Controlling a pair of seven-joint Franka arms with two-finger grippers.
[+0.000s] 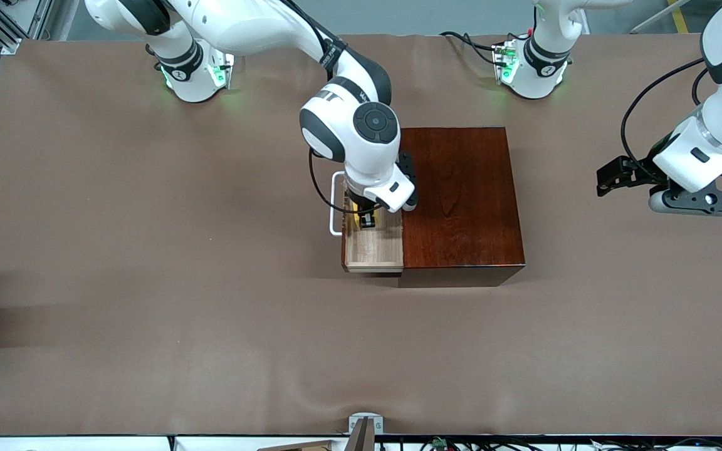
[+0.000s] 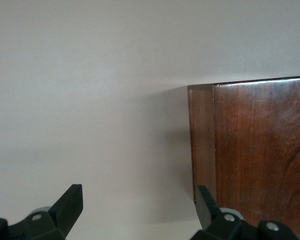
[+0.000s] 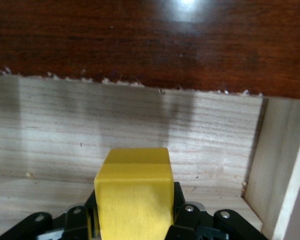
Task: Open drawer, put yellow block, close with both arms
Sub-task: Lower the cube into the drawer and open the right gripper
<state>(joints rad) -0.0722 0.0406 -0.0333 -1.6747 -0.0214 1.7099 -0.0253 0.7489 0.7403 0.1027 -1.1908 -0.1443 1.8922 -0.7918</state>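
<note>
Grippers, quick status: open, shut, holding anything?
Right gripper: shut on the yellow block, inside the open drawer.
Left gripper: open, holding nothing, waiting over the table at the left arm's end, beside the box.

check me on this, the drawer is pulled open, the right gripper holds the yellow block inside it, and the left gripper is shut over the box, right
One thing is off: the left gripper is open and sits off the box, toward the left arm's end of the table, as the left wrist view shows. The drawer is open, and the right gripper holds the yellow block inside it.
</note>
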